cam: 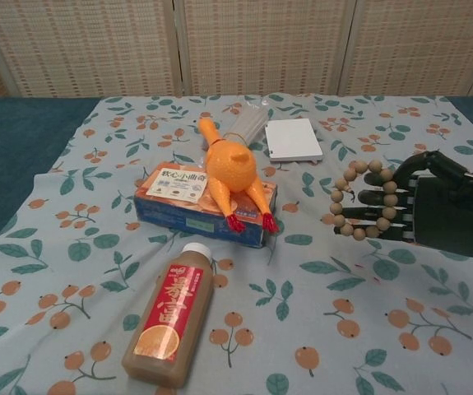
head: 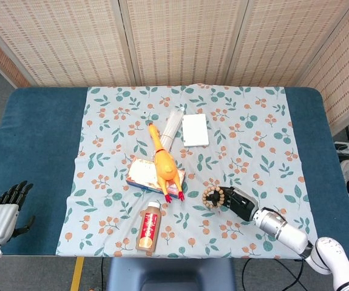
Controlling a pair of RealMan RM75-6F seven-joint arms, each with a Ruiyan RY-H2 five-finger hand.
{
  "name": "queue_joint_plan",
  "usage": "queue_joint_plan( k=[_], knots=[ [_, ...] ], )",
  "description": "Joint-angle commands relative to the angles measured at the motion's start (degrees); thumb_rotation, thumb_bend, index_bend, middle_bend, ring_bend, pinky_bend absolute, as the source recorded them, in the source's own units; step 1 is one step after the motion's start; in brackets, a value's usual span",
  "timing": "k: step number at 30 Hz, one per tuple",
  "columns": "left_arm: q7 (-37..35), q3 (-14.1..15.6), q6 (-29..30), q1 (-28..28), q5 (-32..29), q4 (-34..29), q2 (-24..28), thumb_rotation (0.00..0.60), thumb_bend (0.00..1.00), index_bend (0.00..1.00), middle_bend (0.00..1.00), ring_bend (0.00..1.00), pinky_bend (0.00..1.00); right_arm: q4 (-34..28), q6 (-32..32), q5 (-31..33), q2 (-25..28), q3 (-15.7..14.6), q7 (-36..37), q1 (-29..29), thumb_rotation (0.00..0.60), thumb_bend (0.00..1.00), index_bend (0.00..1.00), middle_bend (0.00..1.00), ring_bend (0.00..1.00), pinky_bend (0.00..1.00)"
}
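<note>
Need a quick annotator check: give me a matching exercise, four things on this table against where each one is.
Things:
1. bead bracelet
2. rubber chicken
3. juice bottle
4. white pad

Places:
A. lying flat near the table's front edge
B. lying on top of the box
C. looped over the right hand
D. flat on the cloth, beyond the chicken

Pairs: 1-C, 2-B, 3-A, 4-D
</note>
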Motion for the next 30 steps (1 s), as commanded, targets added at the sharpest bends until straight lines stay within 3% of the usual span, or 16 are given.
queue_joint_plan(
  k=[1, 9, 15, 19, 23, 30],
  knots=[
    [-0.02, -0.01, 0.0, 0.01, -0.04, -0.01, 0.02, 0.6, 0.42, 0.0, 0.0, 0.0, 0.15, -0.33, 0.17, -0.43, -0.05, -0.1, -0.91, 0.02, 0.178, 0.42, 0.57, 0.6, 0.25, 0.13],
    [-0.38, -0.02, -0.14, -0.05, 0.02, 0.2, 0.01, 0.6, 0.43, 0.0, 0.0, 0.0, 0.15, -0.48, -0.3, 0.04, 0.13, -0.14, -1.57, 0.12, 0.172, 0.27, 0.55, 0.6, 0.25, 0.13],
    [-0.43, -0.01, -0.12, -0.05, 0.09, 0.19, 0.02, 0.6, 0.43, 0.0, 0.0, 0.0, 0.15, -0.19, -0.06, 1.47, 0.03, 0.15, -0.32, -0.05, 0.187, 0.26, 0.55, 0.6, 0.25, 0.14],
    [-0.39, -0.01, -0.1, -0.04, 0.08, 0.19, 0.01, 0.6, 0.43, 0.0, 0.0, 0.0, 0.15, 0.33, -1.04, 2.48, -0.14, 0.35, 0.41, -0.25, 0.261, 0.33, 0.57, 0.6, 0.25, 0.14],
    [-0.13, 0.05, -0.39, -0.16, 0.05, 0.25, -0.14, 0.6, 0.43, 0.0, 0.0, 0.0, 0.15, 1.88, -2.66, 3.47, -0.82, 0.65, 0.14, -0.75, 0.344, 0.5, 0.6, 0.6, 0.25, 0.14],
    [-0.07, 0.11, -0.3, -0.11, 0.13, 0.28, -0.17, 0.6, 0.43, 0.0, 0.0, 0.0, 0.15, 2.87, -3.28, 4.21, -1.4, 0.91, 0.17, -0.91, 0.353, 0.52, 0.61, 0.6, 0.25, 0.16]
  ],
)
